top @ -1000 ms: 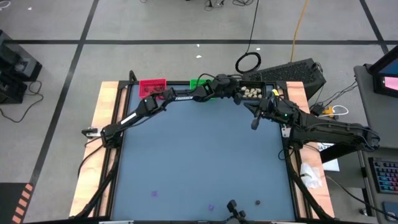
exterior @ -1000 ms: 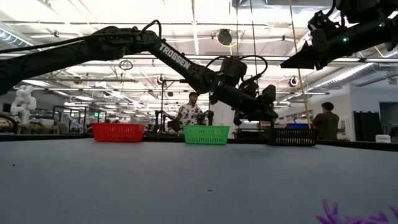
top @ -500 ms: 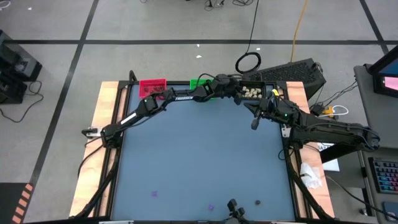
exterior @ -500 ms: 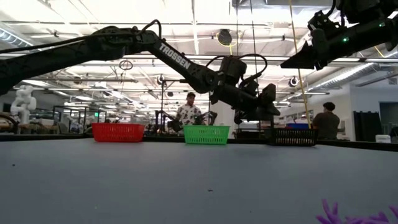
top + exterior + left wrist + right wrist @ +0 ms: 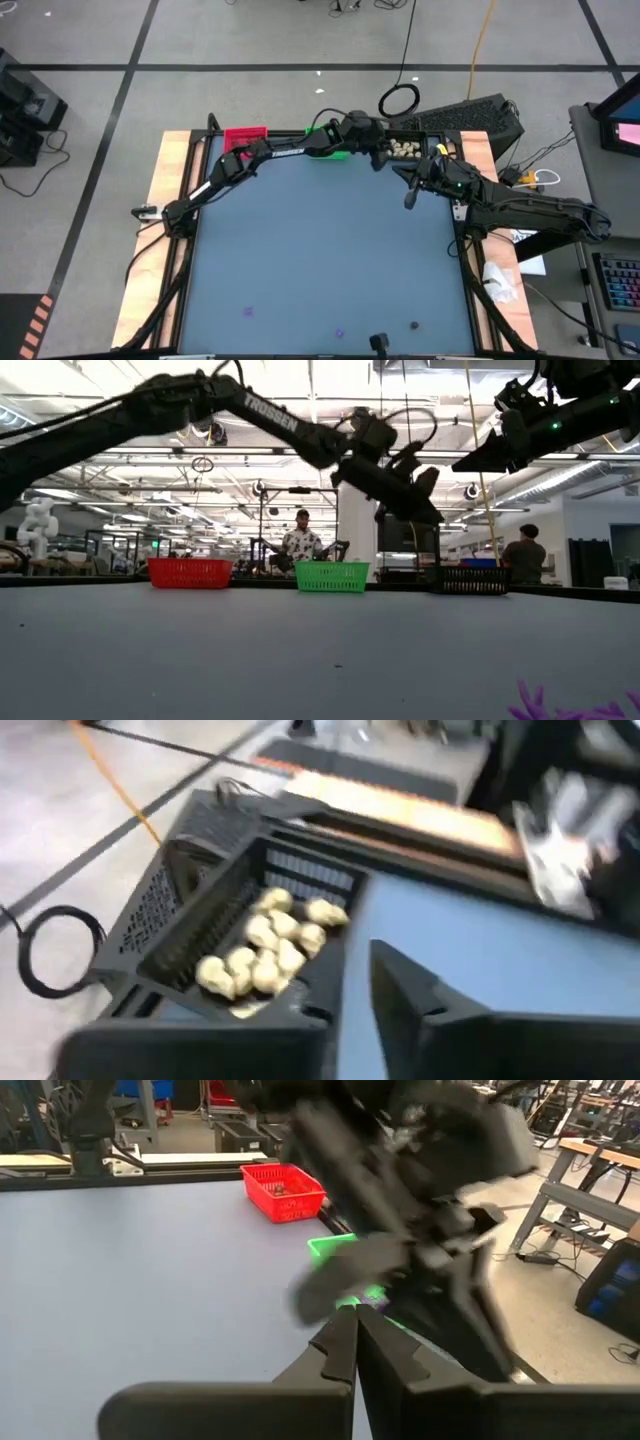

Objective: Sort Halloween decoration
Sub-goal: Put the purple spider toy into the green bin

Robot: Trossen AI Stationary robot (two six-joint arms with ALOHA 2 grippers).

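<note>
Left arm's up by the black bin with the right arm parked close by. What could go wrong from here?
1. The left gripper hangs close to the right gripper by the black bin; swinging back could clip it.
2. The cream lumps are spread along most of the bin; later drops might bounce out.
3. The purple bits and dark lump lie at the near edge, a long reach.

Open robotics lab hall: ceiling strip lights (image 5: 300, 455), workbenches (image 5: 600, 1155), taped concrete floor (image 5: 200, 60), people (image 5: 302, 540) at stations.
</note>
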